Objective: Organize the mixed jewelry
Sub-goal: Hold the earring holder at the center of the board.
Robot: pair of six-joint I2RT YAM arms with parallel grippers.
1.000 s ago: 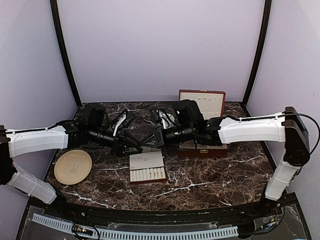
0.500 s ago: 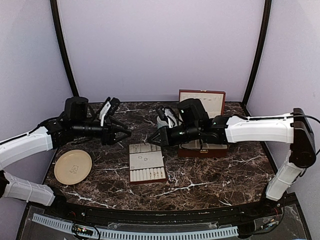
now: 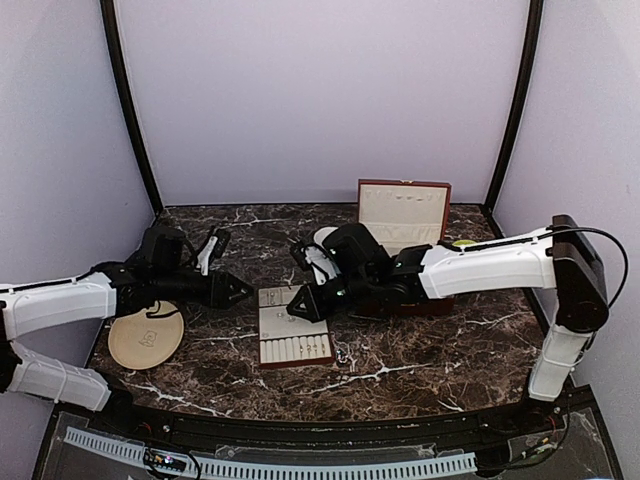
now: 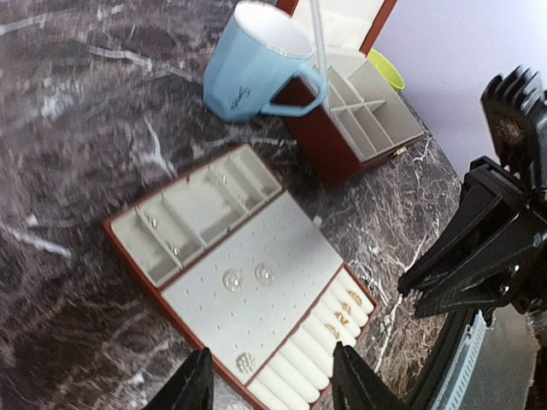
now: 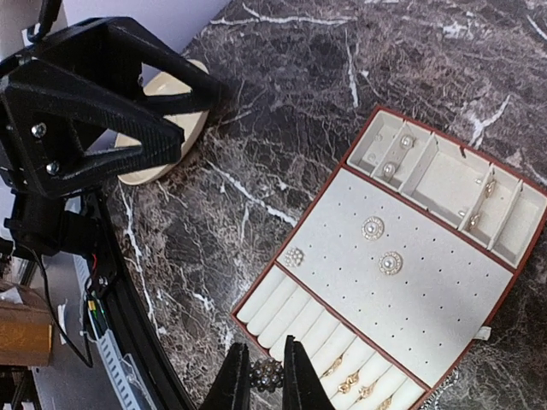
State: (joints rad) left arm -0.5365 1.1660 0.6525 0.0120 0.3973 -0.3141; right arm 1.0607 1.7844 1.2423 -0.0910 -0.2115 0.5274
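Right wrist view shows you the mixed jewelry (image 5: 373, 228) in the tray (image 5: 427, 290) on the counter (image 5: 282, 102). Your right fingers (image 5: 237, 384) stand narrow around a small dark lump (image 5: 267, 376), and you cannot tell if they grip it; your left fingers (image 4: 192, 389) gape wide, empty.

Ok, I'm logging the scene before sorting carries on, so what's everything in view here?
tray: one, cream with a red-brown rim, mid-table
round studs: three, silvery, on the tray's dotted pad
rings: about four, gold-looking, in the tray's roll slots
small pieces: at least four, pale, in the tray's end compartments
box: one, red-brown with cream lining, open, behind the tray to the right
mug: one, light blue, next to the box
plate: one, beige, left of the tray
yellow-green thing: one, mostly hidden behind the box
table: dark brown marble
left gripper: black, open, left of the tray
right gripper: black, closed on what looks like a small beaded piece, by the tray
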